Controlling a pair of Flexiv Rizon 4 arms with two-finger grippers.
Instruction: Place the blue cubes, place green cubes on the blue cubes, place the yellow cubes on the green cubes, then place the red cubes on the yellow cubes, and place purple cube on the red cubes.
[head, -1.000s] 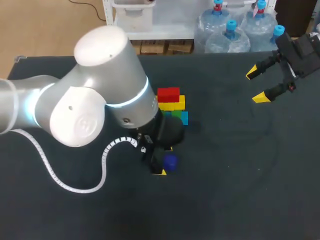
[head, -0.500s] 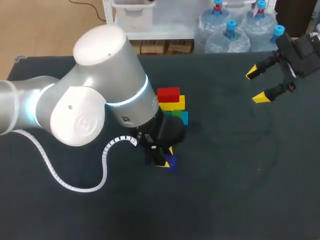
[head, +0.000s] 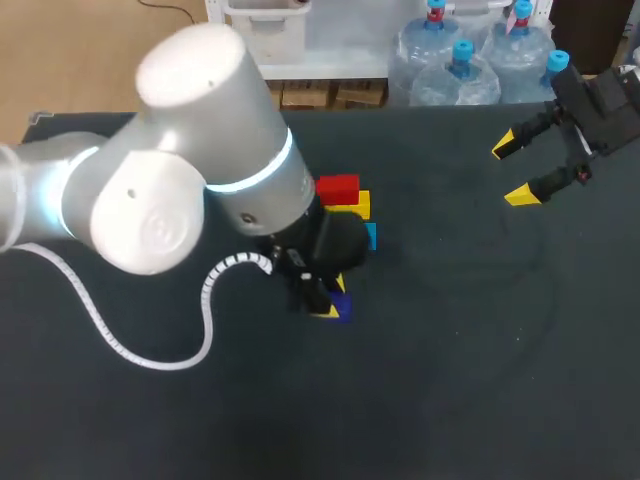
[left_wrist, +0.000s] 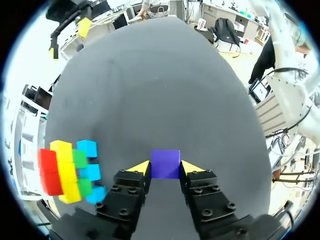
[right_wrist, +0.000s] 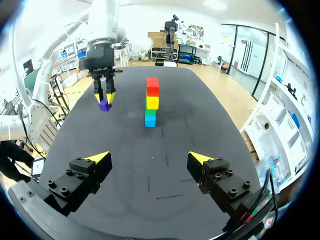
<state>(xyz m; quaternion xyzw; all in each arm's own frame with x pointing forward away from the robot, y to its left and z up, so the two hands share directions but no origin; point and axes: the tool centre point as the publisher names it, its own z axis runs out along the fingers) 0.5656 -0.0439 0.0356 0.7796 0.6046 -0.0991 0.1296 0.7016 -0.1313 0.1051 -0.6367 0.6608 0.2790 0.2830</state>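
1. Left gripper (left_wrist: 165, 168) (head: 328, 302): comes in from the left on a large silver arm (head: 200, 190). Its fingers are clamped on the purple cube (left_wrist: 165, 164), one yellow tip against each opposite side.
2. Purple cube (head: 343, 309) (right_wrist: 104, 104): between the left gripper's tips, on the near side of the stack and apart from it. It clears the table (head: 450, 380).
3. White coiled cable (head: 150, 365): hangs from the left arm and loops over the dark table.
4. Stack (right_wrist: 150, 102): upright near the table's middle, just beyond the left gripper. Blue cubes (right_wrist: 150, 121) (left_wrist: 89, 148) lie at the base, then green cubes (right_wrist: 150, 112) (left_wrist: 80, 159), yellow cubes (right_wrist: 152, 103) (head: 355, 207) and red cubes (right_wrist: 152, 86) (head: 337, 188) on top.
5. Right gripper (head: 513, 170) (right_wrist: 149, 159): at the far right of the table, well apart from the stack. Its fingers are spread wide with nothing between them.
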